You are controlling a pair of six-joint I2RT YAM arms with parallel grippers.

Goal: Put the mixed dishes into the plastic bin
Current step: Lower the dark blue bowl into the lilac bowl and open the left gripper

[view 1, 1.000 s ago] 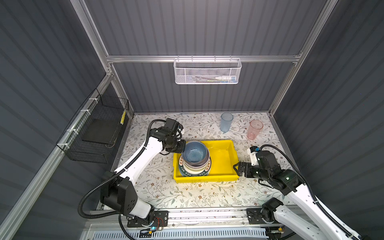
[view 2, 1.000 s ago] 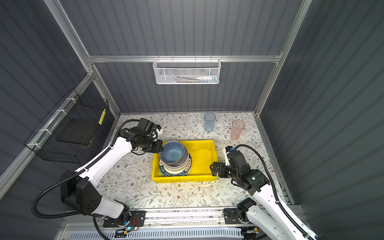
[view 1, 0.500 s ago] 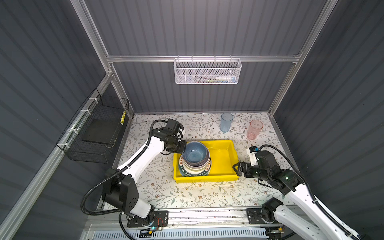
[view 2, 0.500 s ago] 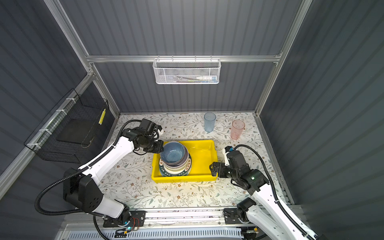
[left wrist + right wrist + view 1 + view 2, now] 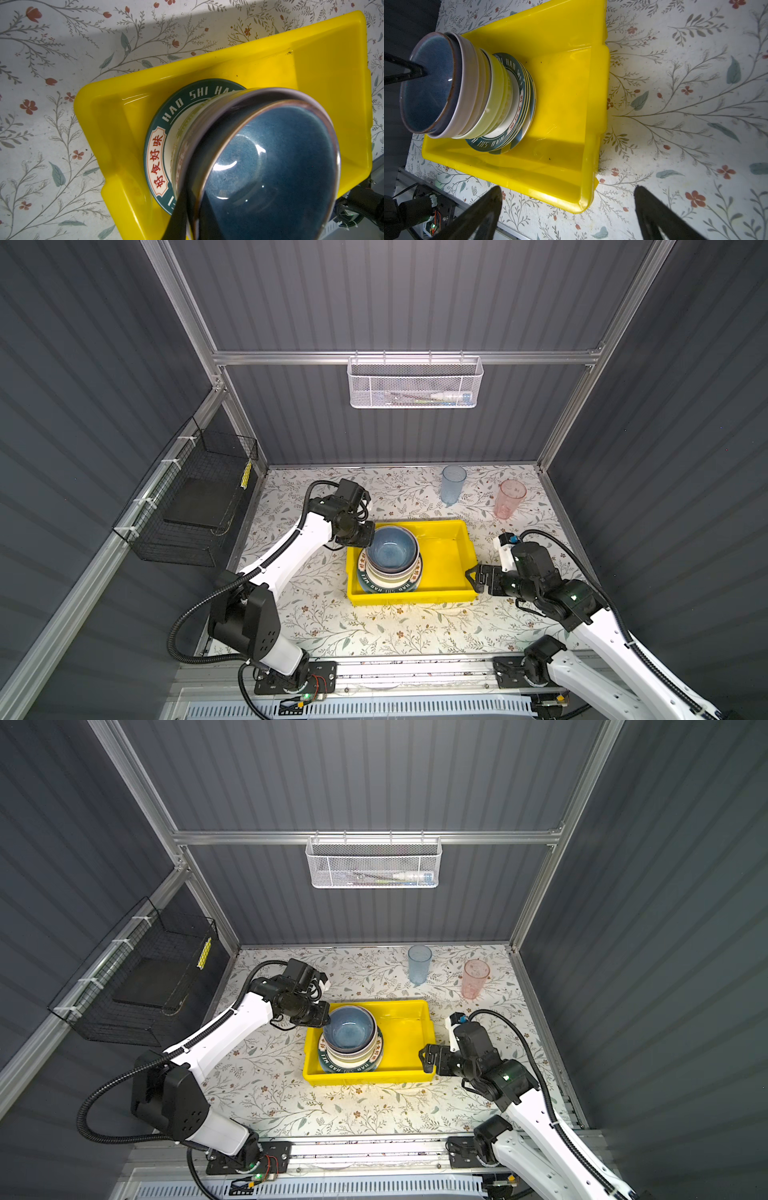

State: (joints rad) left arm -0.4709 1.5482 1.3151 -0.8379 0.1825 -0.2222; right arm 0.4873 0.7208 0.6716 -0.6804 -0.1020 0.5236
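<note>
Left gripper (image 5: 370, 537) clenched on round blue bowl (image 5: 390, 551) rim atop stack (image 5: 388, 578) in yellow plastic bin (image 5: 444, 547); right gripper (image 5: 474, 579) released, nearer translucent pink tumbler (image 5: 509, 499) at its 1 o'clock

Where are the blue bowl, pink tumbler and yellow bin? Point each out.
blue bowl (image 5: 390, 551): in a top view, its inner floor.
pink tumbler (image 5: 508, 502): in a top view, its side wall.
yellow bin (image 5: 445, 564): in a top view, its bare floor.

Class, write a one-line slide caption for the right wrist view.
Open right tool faces the yellow bin; left tool pinches the blue bowl atop the dish stack.
</note>
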